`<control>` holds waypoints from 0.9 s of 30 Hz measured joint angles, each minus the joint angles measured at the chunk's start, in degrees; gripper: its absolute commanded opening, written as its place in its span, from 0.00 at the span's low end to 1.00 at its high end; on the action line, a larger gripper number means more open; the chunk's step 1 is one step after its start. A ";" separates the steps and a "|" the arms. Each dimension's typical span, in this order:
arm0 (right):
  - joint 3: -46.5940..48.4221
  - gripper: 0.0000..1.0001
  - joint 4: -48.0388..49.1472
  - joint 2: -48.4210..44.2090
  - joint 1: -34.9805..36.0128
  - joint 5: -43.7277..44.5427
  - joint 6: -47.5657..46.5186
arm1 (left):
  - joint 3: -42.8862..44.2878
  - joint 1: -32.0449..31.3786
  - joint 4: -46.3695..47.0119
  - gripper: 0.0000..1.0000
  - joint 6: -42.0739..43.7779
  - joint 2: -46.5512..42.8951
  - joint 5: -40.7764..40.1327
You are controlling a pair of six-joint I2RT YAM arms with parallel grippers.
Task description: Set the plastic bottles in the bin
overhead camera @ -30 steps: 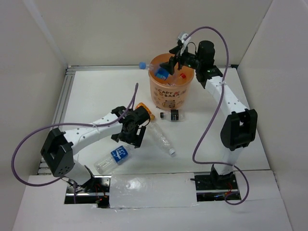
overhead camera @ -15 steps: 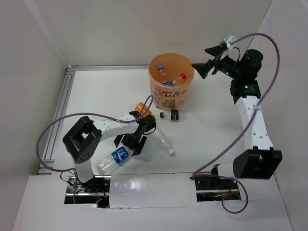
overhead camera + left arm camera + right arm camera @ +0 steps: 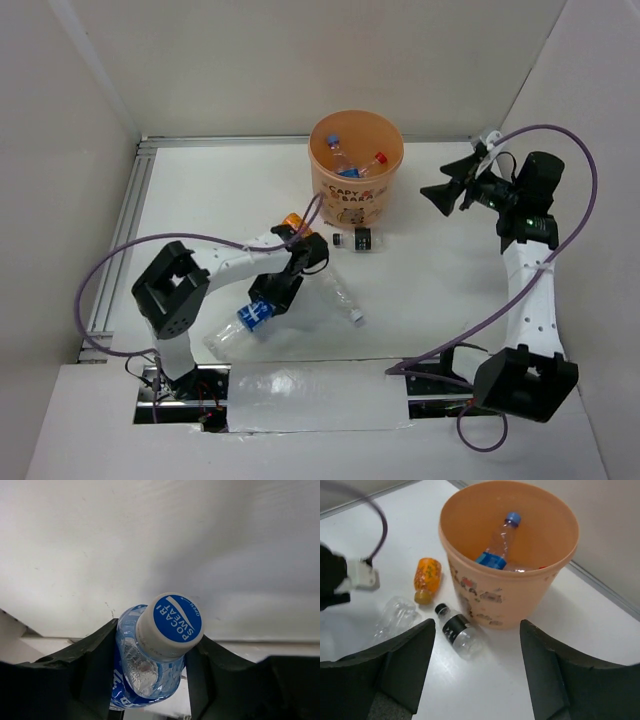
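White tabletop [image 3: 200, 190], matte, faintly scuffed. Aluminium rail [image 3: 118, 240] along the left edge, continuing along the far edge. Plain beige walls [image 3: 230, 60] enclose the left, far and right sides. White board [image 3: 100, 420] covers the near edge.

The orange bin [image 3: 520, 605] stands on the table [image 3: 600, 630] at twelve o'clock, with a blue-capped bottle [image 3: 497, 545] leaning inside it. An orange bottle [image 3: 427, 577] lies at nine o'clock of the bin, a dark-labelled bottle [image 3: 456, 630] at seven o'clock near its base, and a clear bottle [image 3: 395, 616] farther out at eight. The end effector [image 3: 476, 630] has its fingers wide apart.
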 measured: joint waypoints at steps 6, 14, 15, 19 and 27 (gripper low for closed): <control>-2.36 0.22 -15.69 -7.87 -1.16 -3.32 -14.78 | 26.91 -0.70 -3.04 0.22 0.83 -8.85 2.89; -14.45 0.42 -27.43 -11.65 -1.16 -2.62 -26.49 | 47.89 0.83 24.52 0.22 7.15 -13.11 9.05; -15.39 0.42 -28.37 -11.80 -1.16 -2.29 -27.21 | 48.00 1.75 29.99 0.23 7.80 -12.61 9.51; -16.65 0.52 -30.38 -13.25 -1.14 -1.86 -29.29 | 45.92 6.25 48.92 0.25 6.43 -9.14 10.05; -19.23 1.00 -31.50 -16.70 0.57 -1.60 -32.63 | 51.47 12.37 62.10 0.66 2.91 7.43 5.53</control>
